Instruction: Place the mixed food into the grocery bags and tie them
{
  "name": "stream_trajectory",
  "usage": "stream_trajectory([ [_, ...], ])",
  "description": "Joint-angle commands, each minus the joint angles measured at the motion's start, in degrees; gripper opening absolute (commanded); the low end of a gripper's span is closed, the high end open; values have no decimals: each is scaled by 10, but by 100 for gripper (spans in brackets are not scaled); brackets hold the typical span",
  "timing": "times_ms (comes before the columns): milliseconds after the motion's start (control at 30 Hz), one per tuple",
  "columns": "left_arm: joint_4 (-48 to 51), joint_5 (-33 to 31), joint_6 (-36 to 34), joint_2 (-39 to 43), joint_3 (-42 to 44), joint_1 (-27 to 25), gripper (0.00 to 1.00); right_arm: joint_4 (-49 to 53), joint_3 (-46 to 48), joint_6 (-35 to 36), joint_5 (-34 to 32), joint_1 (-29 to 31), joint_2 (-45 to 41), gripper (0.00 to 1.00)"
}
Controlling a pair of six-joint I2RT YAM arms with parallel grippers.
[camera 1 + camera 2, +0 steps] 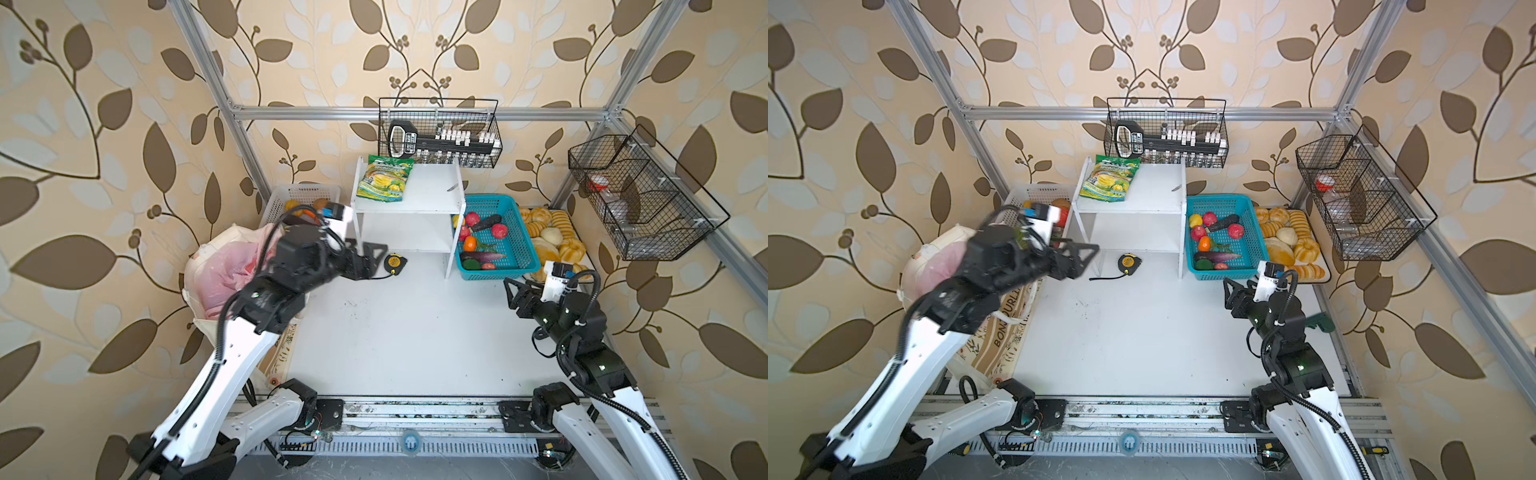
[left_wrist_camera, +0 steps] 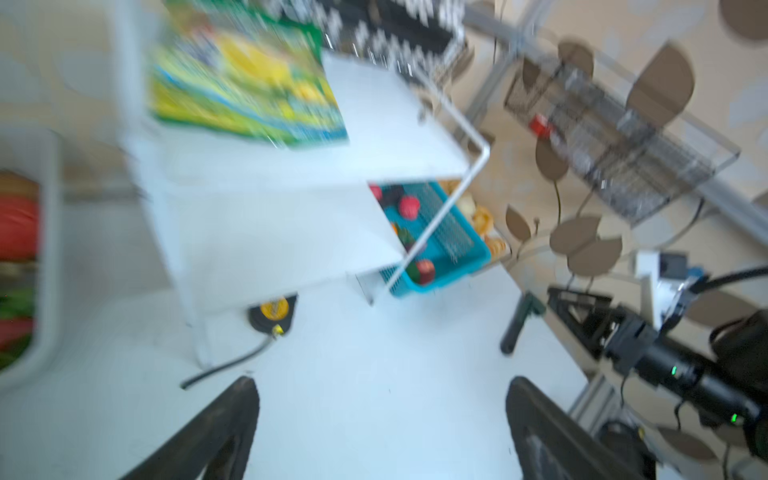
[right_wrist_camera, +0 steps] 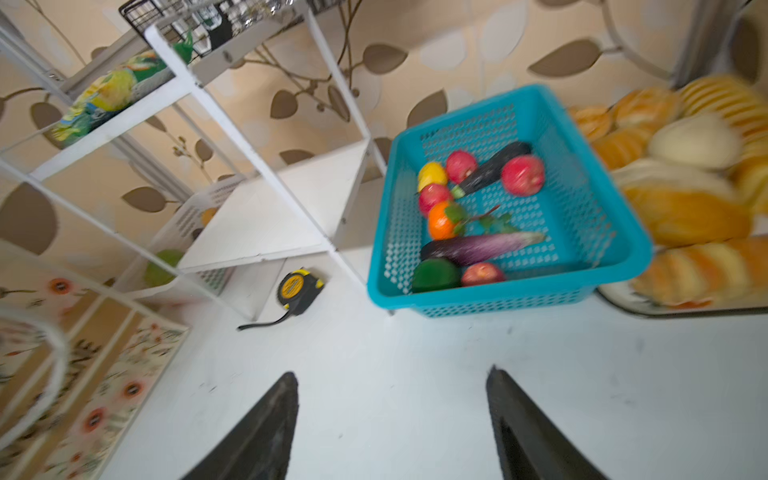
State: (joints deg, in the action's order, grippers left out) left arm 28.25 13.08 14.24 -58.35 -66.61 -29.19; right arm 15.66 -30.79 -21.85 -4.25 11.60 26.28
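Hovering at about 10 o'clock over the white surface point(image 1: 415, 332), the left hand point(image 1: 376, 259) has its jaws spread wide and holds nothing, its tips near the tape measure point(image 1: 392, 264). Its arm crosses above the grocery bags at 9 o'clock, where the pink plastic bag point(image 1: 224, 274) sits bunched in the mouth of the cream tote point(image 1: 992, 353), probably nested so that the thin film stays upright for loading. The right hand point(image 1: 518, 284) at 3 o'clock is also parted and empty, and points toward the teal basket point(image 1: 498, 274) at 2 o'clock. This suits a reach for the toy fruits there: a red one point(image 1: 500, 231), an orange one point(image 1: 469, 244) and a yellow one point(image 1: 457, 220). More fruit lies in the white basket point(image 1: 299, 191) at 11 o'clock. Judging by this, packing is not yet finished and no handles look tied
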Motion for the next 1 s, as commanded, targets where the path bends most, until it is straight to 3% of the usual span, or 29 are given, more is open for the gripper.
stream_trajectory([
  [0, -95, -66, -13, -19, 103, -19, 99, -73, 59, 97, -133, -1, -33, 83],
  [167, -211, -295, -12, -5, 259, -17, 99, -167, 140, 165, -189, -6, -33, 86],
  [267, -299, -401, -66, -26, 329, -12, 99, -265, 192, 207, -213, -10, 4, 85],
  [333, -306, -455, -76, -54, 337, 12, 99, -338, 225, 229, -219, -17, 36, 85],
  [467, -312, -386, -86, -95, 325, 114, 99, -466, 252, 227, -181, -53, 125, 84],
  [600, -369, -400, -118, -127, 324, 164, 99, -552, 247, 227, -89, -87, 223, 84],
  [667, -396, -372, -123, -151, 321, 190, 99, -584, 245, 223, -38, -107, 261, 84],
  [967, -492, -372, -121, -211, 356, 215, 99, -553, 201, 243, 89, -148, 327, 84],
])
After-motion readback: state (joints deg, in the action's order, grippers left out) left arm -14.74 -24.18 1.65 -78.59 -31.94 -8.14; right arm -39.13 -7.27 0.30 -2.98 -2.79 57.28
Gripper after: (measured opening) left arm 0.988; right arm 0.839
